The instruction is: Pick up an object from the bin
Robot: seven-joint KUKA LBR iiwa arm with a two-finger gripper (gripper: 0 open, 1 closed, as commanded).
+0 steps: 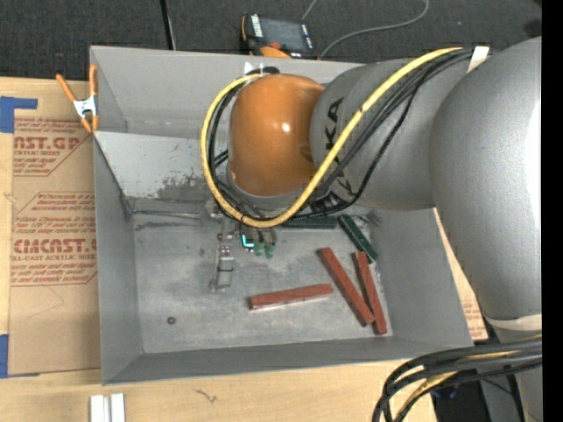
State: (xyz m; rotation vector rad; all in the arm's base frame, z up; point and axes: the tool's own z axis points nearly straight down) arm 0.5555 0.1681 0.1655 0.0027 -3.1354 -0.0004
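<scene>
Three flat reddish-brown sticks lay low in the grey metal bin point(123, 323): one lying stick point(290, 298) at lower centre, two slanted sticks point(343, 287) to its right. The gripper point(225, 266) stood left of the lying stick, apart from it, over scratched bare floor; whether it was open or closed I could not tell. Higher up were a smooth orange cover point(268, 134) and the arm point(413, 156), its black letters partly hidden by a yellow cable point(380, 93).

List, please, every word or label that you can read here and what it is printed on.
"CAST.GP": red print on the cardboard left of the bin, start cut off.
"CAST ACRYLIC SHEET": small red line lower on it.
"K": black, on the grey arm, rest behind cables.
Other small print: too blurred.
</scene>
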